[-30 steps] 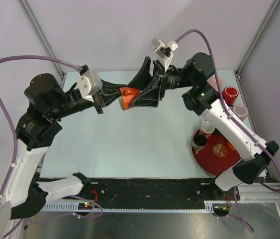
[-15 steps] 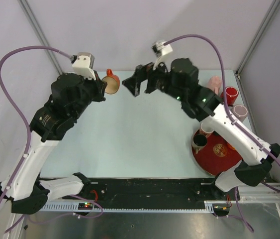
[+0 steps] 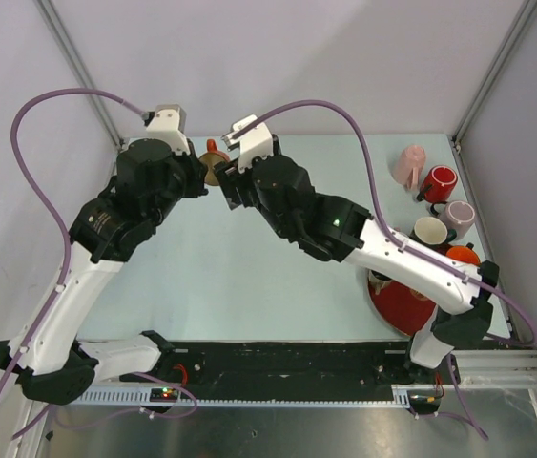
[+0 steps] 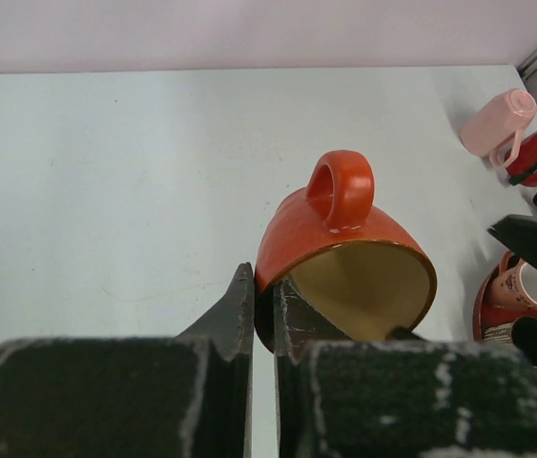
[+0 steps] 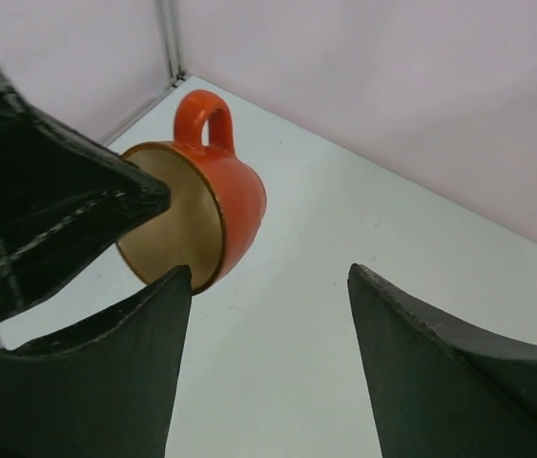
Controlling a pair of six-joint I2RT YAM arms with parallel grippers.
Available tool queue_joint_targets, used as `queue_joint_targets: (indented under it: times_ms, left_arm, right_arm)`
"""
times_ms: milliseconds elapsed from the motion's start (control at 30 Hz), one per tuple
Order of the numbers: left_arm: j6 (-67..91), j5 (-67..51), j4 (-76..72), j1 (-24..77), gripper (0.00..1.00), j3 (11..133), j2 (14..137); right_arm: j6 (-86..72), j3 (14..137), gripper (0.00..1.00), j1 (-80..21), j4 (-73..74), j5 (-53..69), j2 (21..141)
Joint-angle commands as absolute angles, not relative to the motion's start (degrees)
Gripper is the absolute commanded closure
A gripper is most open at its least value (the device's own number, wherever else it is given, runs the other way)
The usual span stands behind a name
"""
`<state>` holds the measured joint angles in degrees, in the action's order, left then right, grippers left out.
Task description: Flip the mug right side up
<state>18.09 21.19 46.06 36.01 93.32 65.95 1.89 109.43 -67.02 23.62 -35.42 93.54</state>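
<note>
Right gripper [image 5: 266,275] swung left; mug [image 4: 344,250] above pale-green table [image 4: 106,191].

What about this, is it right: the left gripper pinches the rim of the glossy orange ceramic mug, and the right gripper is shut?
No: the right gripper is open, fingers spread wide, as the right wrist view shows. The left gripper does pinch the rim of the glossy orange ceramic mug.

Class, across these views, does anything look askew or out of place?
The orange mug, pinched by its rim in the left gripper, is tipped sideways rather than upright. The pink mug near the far right corner also appears to lie on its side.
</note>
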Motion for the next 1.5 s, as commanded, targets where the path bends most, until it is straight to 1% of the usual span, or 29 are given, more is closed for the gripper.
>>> queue_joint_targets:
  times_ms: [0, 67, 267, 400, 467, 533, 567, 600, 633, 700, 733, 800, 867, 933, 967, 1033, 1133, 1233, 1367, 1467]
  left_arm:
    - [19.3, 21.6, 43.4, 36.0, 1.0, 92.7, 64.8]
    - [18.9, 21.0, 43.4, 36.0, 1.0, 92.1, 64.5]
    - [17.8, 20.0, 43.2, 36.0, 1.0, 92.9, 64.7]
    - [16.3, 20.5, 42.0, 36.0, 1.0, 92.9, 64.3]
    - [15.7, 20.6, 41.3, 36.0, 1.0, 92.6, 64.0]
    - [15.5, 20.2, 40.9, 36.0, 1.0, 92.0, 63.6]
    - [15.4, 19.8, 40.8, 36.0, 1.0, 91.7, 63.5]
    - [15.2, 19.2, 40.8, 36.0, 1.0, 91.4, 63.3]
    - [15.0, 18.5, 40.6, 36.0, 0.97, 91.1, 63.2]
    - [13.7, 15.8, 40.3, 36.0, 0.68, 90.5, 62.9]
    - [12.3, 13.8, 40.1, 36.0, 0.51, 90.3, 62.5]
    - [9.4, 10.1, 39.6, 36.0, 0.3, 89.5, 61.3]
    - [6.5, 7.0, 39.2, 36.0, 0.15, 88.2, 59.4]
    - [4.3, 5.4, 39.1, 35.9, 0.05, 86.0, 57.0]
    - [3.4, 5.3, 39.1, 35.8, 0.02, 84.2, 55.6]
    - [2.0, 6.5, 39.0, 35.5, 0.01, 80.6, 53.3]
    - [1.5, 9.4, 38.9, 34.6, 0.01, 74.7, 50.8]
    - [2.0, 10.2, 38.1, 33.8, 0.0, 69.9, 48.2]
    - [1.3, 11.1, 38.0, 33.6, 0.0, 64.4, 45.1]
    - [0.4, 13.0, 38.0, 33.6, 0.0, 61.9, 43.4]
  right_arm:
    - [4.1, 113.2, 0.34, -65.1, 20.6, -36.7, 95.0]
    - [4.8, 115.4, 0.39, -64.5, 21.0, -34.9, 97.0]
    - [3.7, 125.9, 0.43, -62.9, 28.4, -33.7, 104.7]
    - [2.2, 126.1, 0.43, -61.4, 31.5, -33.1, 105.8]
    - [2.1, 125.3, 0.48, -61.0, 32.0, -32.7, 105.6]
    - [2.4, 125.2, 0.67, -60.8, 32.7, -33.3, 105.5]
    - [2.6, 125.1, 0.83, -60.7, 33.2, -34.2, 105.5]
    - [2.8, 125.0, 0.91, -60.6, 33.6, -34.9, 105.2]
    - [2.8, 124.8, 0.96, -60.4, 34.4, -35.4, 104.9]
    - [1.5, 124.0, 0.99, -59.3, 36.7, -35.6, 103.7]
    - [-0.2, 123.4, 0.99, -58.4, 38.0, -35.6, 102.4]
    - [-2.8, 120.5, 1.0, -56.4, 41.0, -35.6, 99.0]
    - [-6.0, 115.8, 1.0, -54.2, 43.3, -36.0, 93.9]
    - [-10.2, 109.9, 1.0, -51.3, 46.0, -36.4, 87.9]
    - [-12.6, 106.1, 1.0, -49.2, 48.2, -35.4, 85.1]
    - [-18.8, 98.3, 1.0, -41.5, 52.0, -31.4, 78.5]
    - [-25.6, 85.2, 1.0, -30.1, 54.7, -24.4, 67.3]
    - [-28.6, 75.2, 1.0, -18.9, 55.2, -19.6, 58.3]
    - [-32.6, 64.0, 1.0, -8.7, 55.4, -17.2, 51.6]
    - [-35.0, 56.5, 1.0, -2.7, 53.7, -15.3, 49.6]
